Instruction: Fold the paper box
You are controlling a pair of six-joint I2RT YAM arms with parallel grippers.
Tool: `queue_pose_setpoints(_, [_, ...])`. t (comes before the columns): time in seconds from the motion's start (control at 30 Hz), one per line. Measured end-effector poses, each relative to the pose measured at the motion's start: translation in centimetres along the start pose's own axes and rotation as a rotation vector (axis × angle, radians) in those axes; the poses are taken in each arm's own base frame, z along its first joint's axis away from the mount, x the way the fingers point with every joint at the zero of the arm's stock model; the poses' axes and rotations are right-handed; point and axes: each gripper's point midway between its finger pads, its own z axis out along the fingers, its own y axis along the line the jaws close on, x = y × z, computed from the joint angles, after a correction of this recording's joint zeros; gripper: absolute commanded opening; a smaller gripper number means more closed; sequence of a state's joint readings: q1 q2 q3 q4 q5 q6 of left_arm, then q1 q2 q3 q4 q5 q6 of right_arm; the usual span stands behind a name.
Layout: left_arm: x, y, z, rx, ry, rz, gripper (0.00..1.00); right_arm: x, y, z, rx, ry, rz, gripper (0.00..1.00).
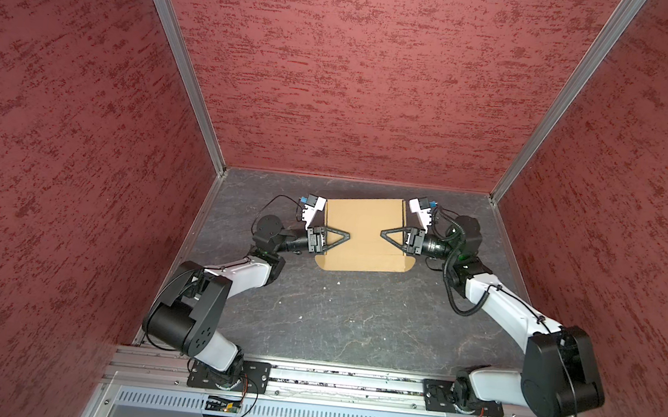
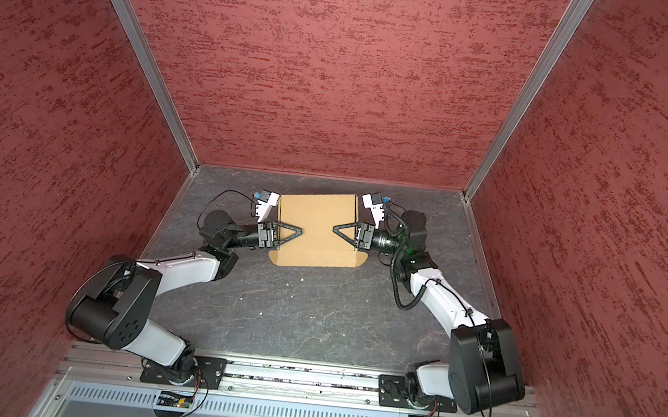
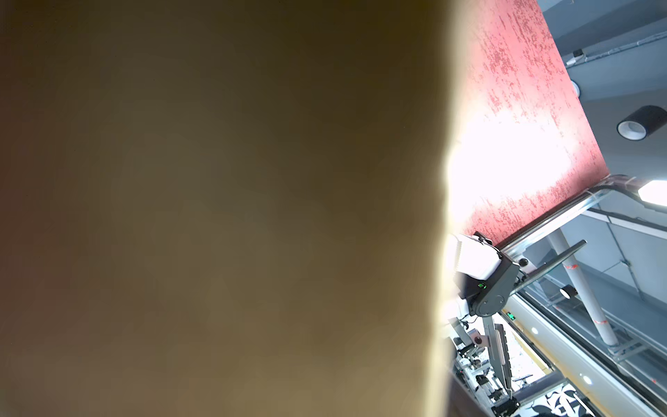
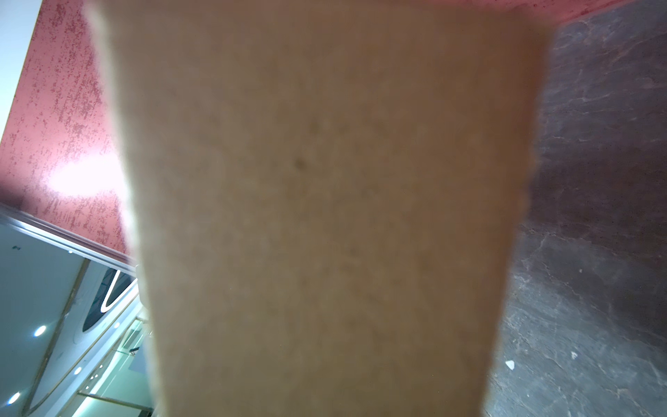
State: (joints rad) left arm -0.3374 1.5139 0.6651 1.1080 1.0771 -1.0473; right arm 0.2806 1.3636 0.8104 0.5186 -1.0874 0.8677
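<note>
The paper box (image 1: 363,233) (image 2: 315,228) is plain brown cardboard and is held up between my grippers, well above the dark table in both top views. Small rounded tabs stick out at its front corners. My left gripper (image 1: 347,235) (image 2: 300,230) reaches in over its left edge. My right gripper (image 1: 383,234) (image 2: 336,228) reaches in over its right edge. Only one black triangular finger of each shows, lying over the top panel. The other finger of each is hidden. Blurred cardboard (image 3: 216,216) (image 4: 325,216) fills both wrist views and hides the jaws.
Red textured walls (image 1: 358,74) with aluminium corner posts close in the back and sides. A metal rail (image 1: 349,380) carries both arm bases at the front. A black cable (image 1: 452,287) loops beside the right arm. Tiny white specks lie on the slate table (image 1: 355,316).
</note>
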Motion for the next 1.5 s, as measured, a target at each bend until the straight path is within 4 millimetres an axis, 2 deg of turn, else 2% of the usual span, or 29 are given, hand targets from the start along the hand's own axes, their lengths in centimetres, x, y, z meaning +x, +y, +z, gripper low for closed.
queue_pose_setpoints(0.27, [0.0,-0.7,0.3,0.0,0.009,0.003,0.55,-0.1,0.3,-0.3,-0.02,0.008,-0.007,0.34])
queue_pose_setpoints(0.87, [-0.5,-0.5,0.5,-0.021,-0.013,-0.004,0.52,-0.7,-0.2,0.0,-0.036,0.025,-0.001,0.34])
queue_pose_setpoints(1.03, [-0.6,-0.4,0.6,-0.025,-0.017,-0.004,0.44,-0.7,-0.2,0.0,-0.039,0.025,-0.002,0.35])
queue_pose_setpoints(1.5, [-1.0,-0.6,0.7,-0.023,-0.025,-0.005,0.39,-1.1,0.1,-0.1,-0.052,0.016,-0.031,0.38])
